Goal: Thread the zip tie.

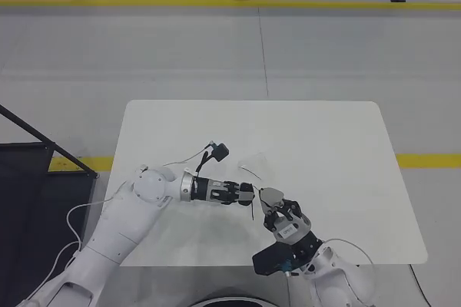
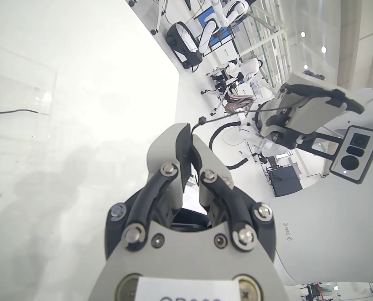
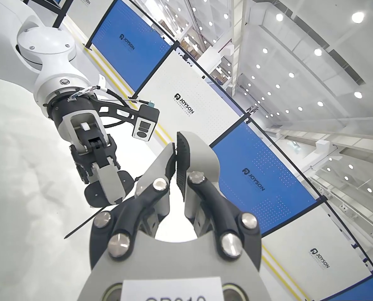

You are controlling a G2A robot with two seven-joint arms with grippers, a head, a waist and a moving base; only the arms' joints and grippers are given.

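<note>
Together, left gripper [image 2: 189,140], right gripper [image 3: 175,155] pinch zip tie [image 2: 224,116], bag [image 2: 23,76] holds spare [image 2: 14,112]

The left tool [image 2: 190,137] rises from the bottom centre of the frame, its fingers pinched together on a black zip tie [image 2: 201,120]. The tie's square head pokes out past the fingertips, and its thin strap runs rightward to the right tool [image 2: 266,117]. On the white counter [image 2: 80,48], at the left edge, a clear bag [image 2: 20,89] holds a second tie [image 2: 14,111].
</note>
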